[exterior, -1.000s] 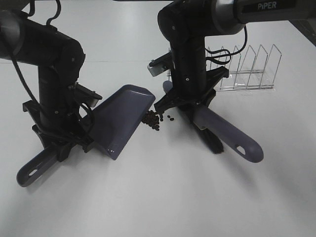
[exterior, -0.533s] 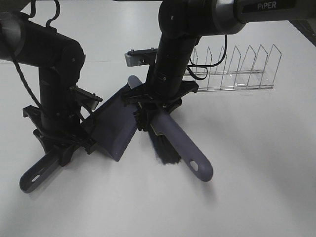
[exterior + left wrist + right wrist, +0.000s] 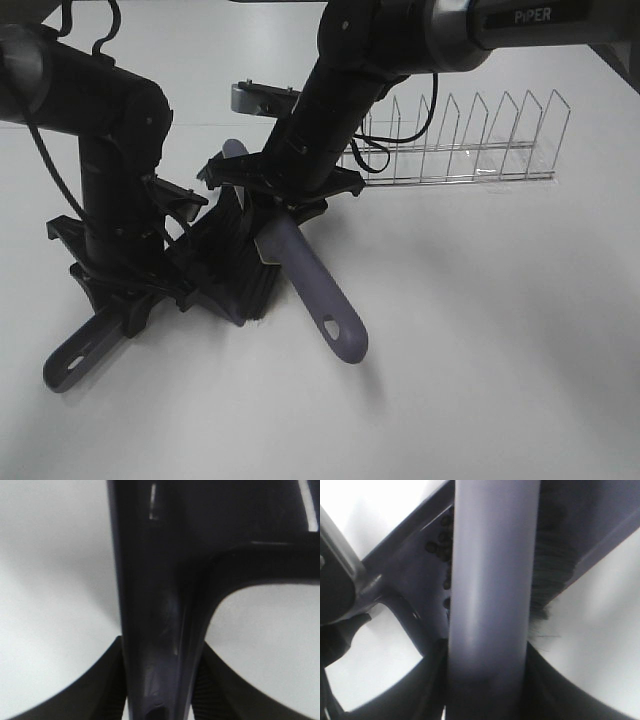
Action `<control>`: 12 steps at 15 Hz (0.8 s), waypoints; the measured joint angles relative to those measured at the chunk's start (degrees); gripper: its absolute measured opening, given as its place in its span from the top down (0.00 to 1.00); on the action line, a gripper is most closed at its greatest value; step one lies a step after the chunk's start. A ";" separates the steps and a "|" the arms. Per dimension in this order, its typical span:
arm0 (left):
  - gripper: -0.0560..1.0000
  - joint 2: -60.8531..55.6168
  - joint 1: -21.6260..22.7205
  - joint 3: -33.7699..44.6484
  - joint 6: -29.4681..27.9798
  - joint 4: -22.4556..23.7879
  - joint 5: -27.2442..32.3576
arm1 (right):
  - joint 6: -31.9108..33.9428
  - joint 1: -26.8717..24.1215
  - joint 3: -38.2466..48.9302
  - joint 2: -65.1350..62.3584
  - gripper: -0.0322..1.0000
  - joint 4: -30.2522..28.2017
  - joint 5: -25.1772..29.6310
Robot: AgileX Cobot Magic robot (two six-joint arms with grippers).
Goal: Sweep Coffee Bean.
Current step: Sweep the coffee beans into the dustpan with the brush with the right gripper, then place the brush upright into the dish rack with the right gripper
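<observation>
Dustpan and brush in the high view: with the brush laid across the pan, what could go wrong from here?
1. Loose coffee beans lie in the dustpan right beside the brush bristles; drawing the brush back could drag some out over the lip.
2. The left hand grips only the dustpan's handle; tipping it forward while lifting could spill them.
3. The wire rack stands close behind the right arm and might get bumped.

Matte black jointed left arm (image 3: 112, 125), thin black cables (image 3: 42, 165) at ten o'clock; matching right arm (image 3: 345, 90), white PIPER lettering (image 3: 537, 15) at one o'clock.
</observation>
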 joint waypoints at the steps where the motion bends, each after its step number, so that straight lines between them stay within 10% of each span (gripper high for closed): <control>1: 0.64 0.00 0.00 0.00 -0.11 -0.11 -0.11 | -1.20 0.00 -2.86 0.17 0.67 0.97 2.41; 12: 0.64 -0.57 1.89 0.00 -4.13 -5.10 -1.72 | -1.43 0.00 -19.37 -0.23 0.67 -9.74 19.19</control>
